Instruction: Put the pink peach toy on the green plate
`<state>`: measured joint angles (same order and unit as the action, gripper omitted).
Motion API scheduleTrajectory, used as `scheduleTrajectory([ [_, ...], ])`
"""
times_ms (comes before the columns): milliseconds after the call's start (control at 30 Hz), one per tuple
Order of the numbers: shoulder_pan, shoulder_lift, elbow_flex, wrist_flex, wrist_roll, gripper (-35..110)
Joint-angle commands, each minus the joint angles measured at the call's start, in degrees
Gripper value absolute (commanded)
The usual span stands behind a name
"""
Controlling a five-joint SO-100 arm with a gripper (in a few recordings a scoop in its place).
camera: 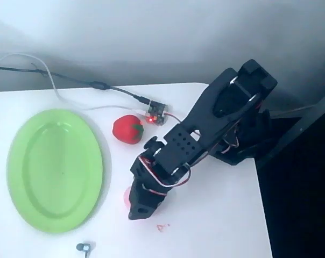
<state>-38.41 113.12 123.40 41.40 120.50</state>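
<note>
The green plate (pixel 55 171) is a large lime oval lying empty on the left of the white table. Right of it, my black gripper (pixel 138 210) points down at the table. A small pinkish sliver of the peach toy (pixel 124 198) shows at the gripper's left side, and the gripper's body hides the rest. From above I cannot see whether the jaws are closed on the toy. About a hand's width separates the gripper from the plate's right rim.
A red strawberry toy (pixel 127 129) with a green leaf sits behind the gripper, near a small circuit board (pixel 156 114) and its cables (pixel 98 85). A small grey object (pixel 83 247) lies at the front edge. The table's right edge (pixel 262 204) drops off beside the arm's base.
</note>
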Motion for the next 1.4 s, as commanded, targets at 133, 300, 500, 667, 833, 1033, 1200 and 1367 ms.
scheduleTrajectory([
  [133,-1.58,-0.79,5.27,-6.24,1.41,64],
  [300,-1.58,0.09,8.09,-8.00,1.67,59],
  [500,-1.93,1.58,10.55,-8.79,2.72,45],
  [667,-2.37,1.67,10.99,-8.96,2.81,29],
  [833,-2.46,2.02,11.25,-9.05,2.81,5],
  [1033,-2.20,1.93,10.81,-8.96,2.64,0],
  [1200,-0.09,1.49,7.47,-6.59,-0.09,0],
  [1367,6.77,-4.31,-7.38,0.35,-9.32,0],
])
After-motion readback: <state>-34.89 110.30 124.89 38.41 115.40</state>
